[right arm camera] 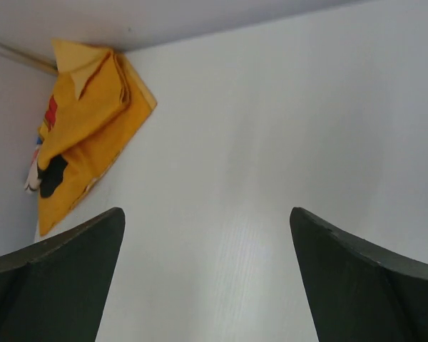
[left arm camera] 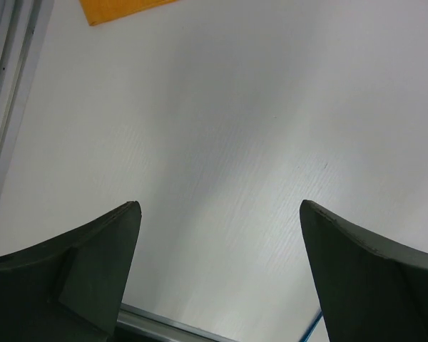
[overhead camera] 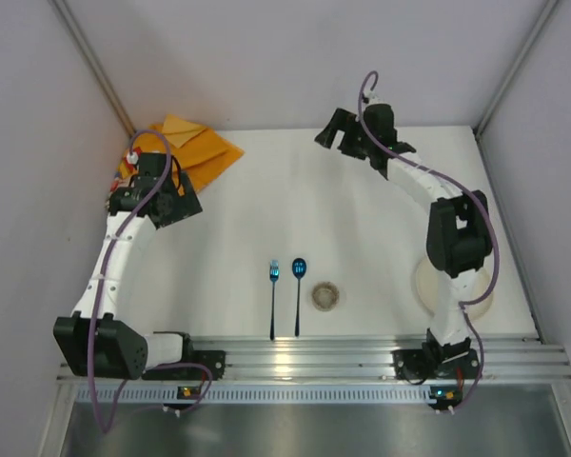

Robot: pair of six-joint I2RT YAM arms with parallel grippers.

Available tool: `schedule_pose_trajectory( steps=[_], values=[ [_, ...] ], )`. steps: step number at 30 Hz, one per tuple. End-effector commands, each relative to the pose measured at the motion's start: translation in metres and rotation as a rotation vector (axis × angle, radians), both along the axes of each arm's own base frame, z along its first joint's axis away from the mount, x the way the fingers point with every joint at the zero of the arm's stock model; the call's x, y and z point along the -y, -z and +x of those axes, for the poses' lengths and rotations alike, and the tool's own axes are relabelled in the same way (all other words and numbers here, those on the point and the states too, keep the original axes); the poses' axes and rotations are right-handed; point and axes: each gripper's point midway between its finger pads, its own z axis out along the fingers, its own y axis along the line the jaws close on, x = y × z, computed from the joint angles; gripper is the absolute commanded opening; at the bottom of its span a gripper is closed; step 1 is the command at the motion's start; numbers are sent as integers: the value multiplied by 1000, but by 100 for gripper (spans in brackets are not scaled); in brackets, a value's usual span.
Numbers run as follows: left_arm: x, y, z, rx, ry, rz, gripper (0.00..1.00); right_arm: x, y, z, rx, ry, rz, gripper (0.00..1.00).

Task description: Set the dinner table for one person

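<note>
On the dinner table (overhead camera: 362,219), by its near rail (overhead camera: 362,354), I see a fork (overhead camera: 274,300), a spoon (overhead camera: 299,290) and what may be a small cup (overhead camera: 326,296). Farther out, the left gripper (left arm camera: 220,206) and right gripper (right arm camera: 207,210) hover spread wide, empty. An orange placemat (overhead camera: 200,152) lies crumpled in the far-left corner.
</note>
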Motion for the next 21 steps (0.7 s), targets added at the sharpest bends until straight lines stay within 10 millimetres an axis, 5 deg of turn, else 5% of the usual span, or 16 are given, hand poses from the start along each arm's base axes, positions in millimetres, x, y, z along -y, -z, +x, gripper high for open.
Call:
schedule_pose_trajectory(
  steps=[1, 8, 15, 18, 21],
  values=[
    [-9, -16, -5, 64, -38, 26, 98, -66, -6, -26, -165, -160, 159, 100],
    [-11, 1, 20, 56, -11, 46, 98, -100, 8, -41, -249, -246, 220, 100],
    [-18, 29, 81, -15, -7, 73, 98, -91, 17, -77, -292, -305, 154, 100],
    [-24, 18, 113, 28, -22, 65, 97, -80, 21, -90, -311, -303, 112, 100],
    [-36, 43, 135, -16, -62, 51, 96, -71, 22, -106, -333, -293, 114, 100]
  ],
)
